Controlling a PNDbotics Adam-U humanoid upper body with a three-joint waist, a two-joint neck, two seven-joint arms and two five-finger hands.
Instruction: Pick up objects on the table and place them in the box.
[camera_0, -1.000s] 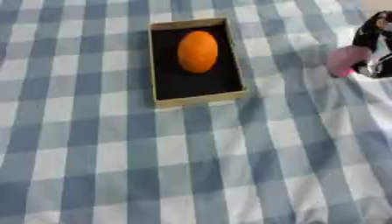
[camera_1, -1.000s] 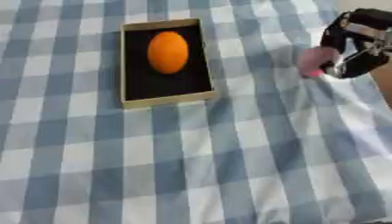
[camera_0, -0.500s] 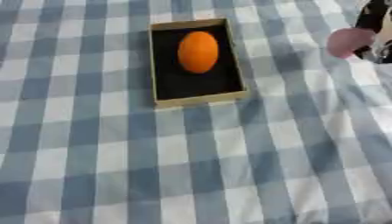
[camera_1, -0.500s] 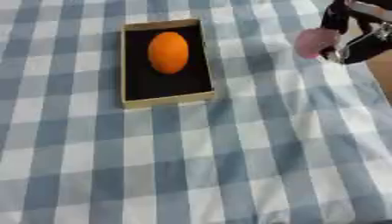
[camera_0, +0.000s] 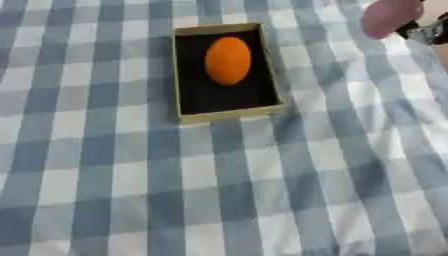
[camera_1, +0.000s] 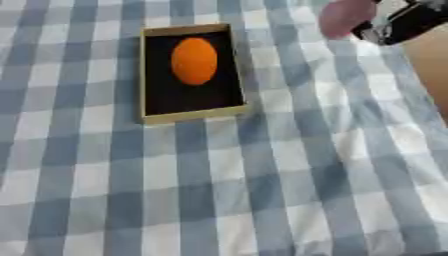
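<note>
Right robot hand at the upper right, closed around a pink rounded object, raised above the table, well right of the box holding an orange ball. Probably light, smooth, maybe soft; best gripped around the middle.

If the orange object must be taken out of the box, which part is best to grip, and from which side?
Probably from above, across its middle: the orange object is a round ball lying in the box, whose walls block a low sideways approach.
</note>
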